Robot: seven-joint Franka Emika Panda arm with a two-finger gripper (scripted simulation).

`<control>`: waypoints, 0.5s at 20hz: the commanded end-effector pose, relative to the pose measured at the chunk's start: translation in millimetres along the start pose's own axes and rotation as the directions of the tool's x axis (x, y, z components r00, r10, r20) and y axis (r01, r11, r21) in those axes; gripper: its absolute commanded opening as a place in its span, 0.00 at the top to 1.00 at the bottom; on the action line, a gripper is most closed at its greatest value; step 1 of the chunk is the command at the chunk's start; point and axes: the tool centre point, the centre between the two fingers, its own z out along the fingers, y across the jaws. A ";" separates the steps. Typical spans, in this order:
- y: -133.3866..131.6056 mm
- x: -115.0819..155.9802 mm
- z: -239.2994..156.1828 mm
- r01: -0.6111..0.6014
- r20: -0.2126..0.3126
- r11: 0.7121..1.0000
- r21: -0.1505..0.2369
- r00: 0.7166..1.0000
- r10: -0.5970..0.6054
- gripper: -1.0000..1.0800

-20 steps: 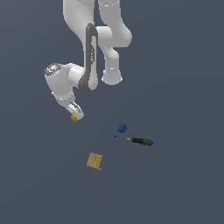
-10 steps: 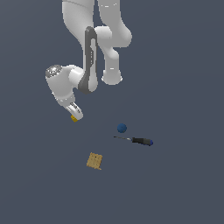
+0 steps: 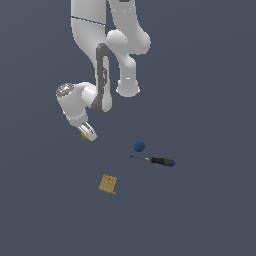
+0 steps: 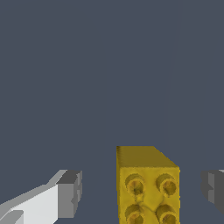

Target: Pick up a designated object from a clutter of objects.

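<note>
**Operator:** Brick (image 4: 148,186) first, since it fills the near part of my wrist view: yellow, round studs facing the camera, sitting between the two fingertips (image 4: 69,194). My gripper (image 4: 142,192) is spread, with a gap showing on both sides of the brick, so nothing is pinched yet. I also notice the brick lies closer to one fingertip than to the other.

**Spotter:** Then how do you want to close?

**Operator:** I'd centre first, I think. If I shut from here, one pad would likely meet the brick early and push it sideways. I'd nudge the hand across until both gaps match, check that the pads face the flat side walls rather than a corner, then come down so they grip below the studs. After that, squeeze slowly and lift straight up.

**Spotter:** What does the exterior view give you?

**Operator:** Less. The gripper (image 3: 88,132) hangs low at that view's left, with only a sliver of yellow at its tip; I can't tell from there how high the pads are above the floor. Farther off sit the flat tan box (image 3: 108,183), the blue ball (image 3: 139,146) and the screwdriver (image 3: 155,160), the ball just beside the screwdriver's shaft. All three are well apart from the brick, so I judge nothing crowds the grasp or the lift.
</note>
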 end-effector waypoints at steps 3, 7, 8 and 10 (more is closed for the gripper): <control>-0.1 0.3 6.0 0.000 -0.001 1.000 0.001 1.000 0.000 0.04; -0.1 0.3 6.0 0.000 -0.001 1.000 0.001 1.000 0.000 1.00; -0.1 0.3 6.0 0.000 -0.001 1.000 0.001 1.000 0.000 1.00; -0.1 0.3 6.0 0.000 -0.001 1.000 0.001 1.000 0.000 1.00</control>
